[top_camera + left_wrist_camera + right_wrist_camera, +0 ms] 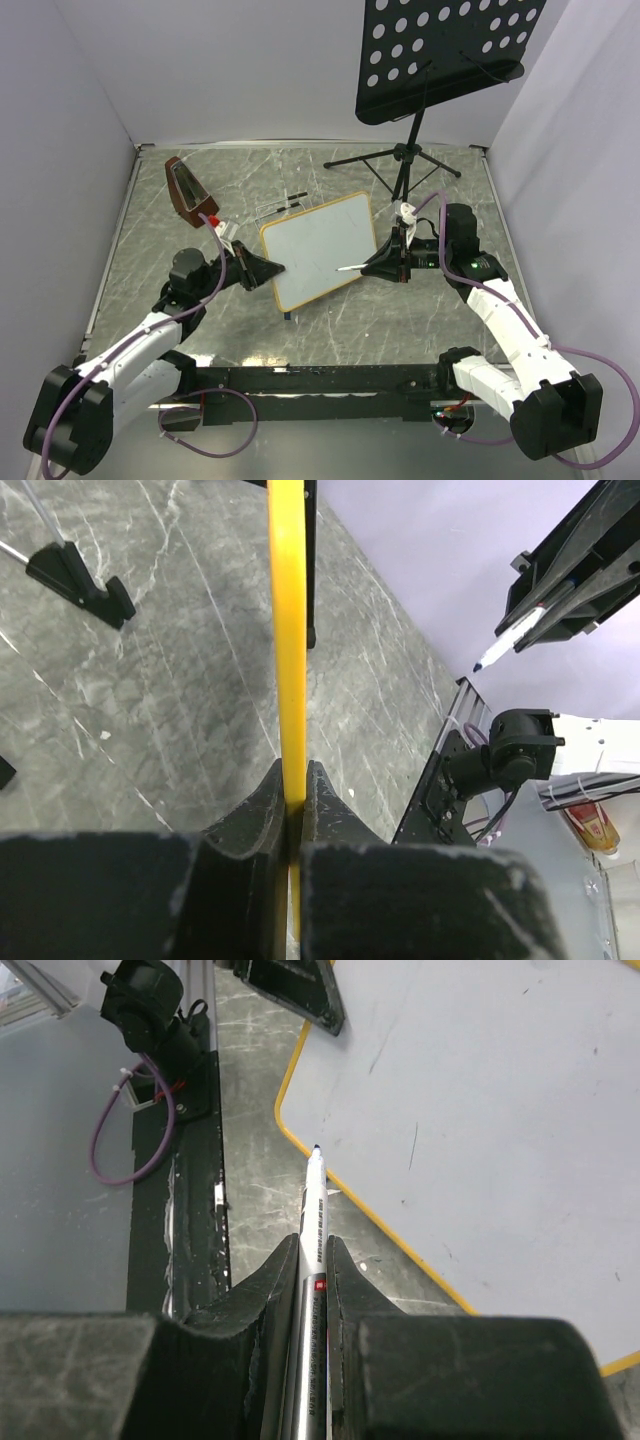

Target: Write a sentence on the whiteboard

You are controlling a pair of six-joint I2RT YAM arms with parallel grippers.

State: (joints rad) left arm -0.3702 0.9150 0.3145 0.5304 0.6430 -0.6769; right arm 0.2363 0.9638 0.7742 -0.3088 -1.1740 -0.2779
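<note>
**Fingers.** The left gripper [291, 785] has its fingers pinched tight on the yellow frame of the board [288, 630], at the board's left edge. The right gripper [313, 1250] has its fingers pinched on an uncapped marker [314, 1195], whose dark tip points ahead toward the board.

**Board.** It sits mid-table [200, 335] between the two grippers, with its white face visible from above.

**Progress.** No sentence shows. The face carries only a few faint stray strokes. Judged from this, the board is steadied and the marker is in hand, but writing has not begun and every word is left to do.

**Views compared.**
- The top view alone gives the whole layout. The marker tip lies over the board's lower right part, a black stand [440, 50] is at the far right, and a brown object [187, 190] is at the far left.
- The right wrist view alone resolves the faint strokes. It places the tip beside the frame's corner rather than over the face.
- The left wrist view alone shows the board edge-on, with the tip well apart from it. This suggests the tip is off the surface.
</note>
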